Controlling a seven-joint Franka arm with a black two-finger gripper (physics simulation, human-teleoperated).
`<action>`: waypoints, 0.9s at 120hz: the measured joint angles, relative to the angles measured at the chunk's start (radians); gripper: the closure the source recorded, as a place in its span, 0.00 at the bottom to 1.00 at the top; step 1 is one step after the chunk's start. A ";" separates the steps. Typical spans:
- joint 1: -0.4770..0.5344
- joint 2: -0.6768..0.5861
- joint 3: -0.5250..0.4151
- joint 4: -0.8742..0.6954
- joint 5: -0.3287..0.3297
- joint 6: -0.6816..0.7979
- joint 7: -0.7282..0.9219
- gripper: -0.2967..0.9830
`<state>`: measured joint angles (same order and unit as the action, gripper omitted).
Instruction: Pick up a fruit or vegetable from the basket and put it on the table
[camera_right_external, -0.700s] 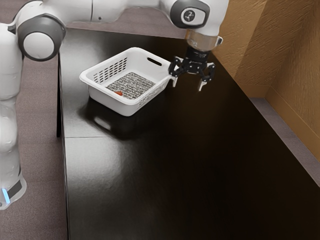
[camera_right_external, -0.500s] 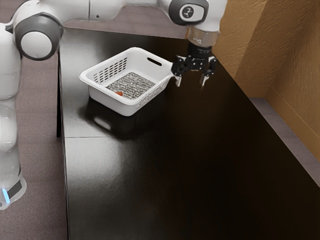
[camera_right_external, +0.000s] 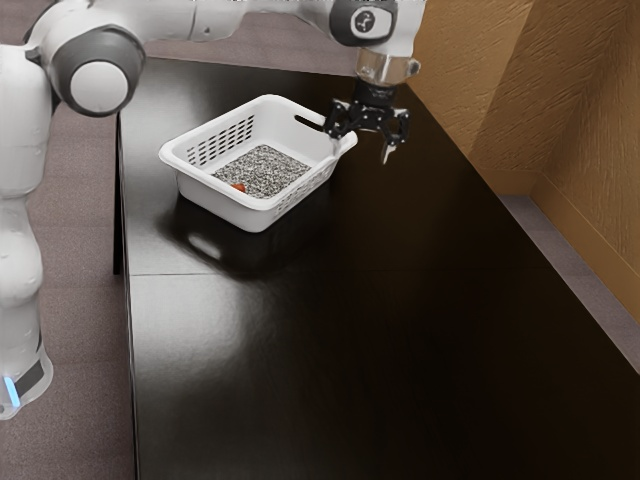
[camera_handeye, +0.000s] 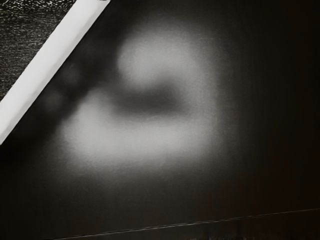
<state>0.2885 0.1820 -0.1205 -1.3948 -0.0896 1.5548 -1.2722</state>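
Judging orange-red piece (camera_right_external: 239, 188) light, firm, perhaps slippery: best gripped gently around middle, clear of basket (camera_right_external: 225, 205) wall. End effector (camera_right_external: 362, 151) spread, empty.

Plain white basket (camera_right_external: 222, 203), seemingly black table (camera_right_external: 380, 330).

My long, dark, shiny table (camera_right_external: 330, 370), a thin line (camera_right_external: 165, 274) running across its top, a pale shine toward the exterior view's left, one white basket (camera_right_external: 220, 202) with little holes in its sides, standing upright on it, near that view's far end.
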 joint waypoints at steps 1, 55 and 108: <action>-0.001 0.001 0.000 0.000 0.002 0.003 0.015 0.23; -0.040 -0.310 0.090 -0.452 0.036 0.279 0.646 0.23; -0.284 -0.620 0.486 -0.858 0.114 0.467 0.926 0.23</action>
<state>0.0048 -0.4382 0.3653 -2.2530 0.0246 2.0219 -0.3460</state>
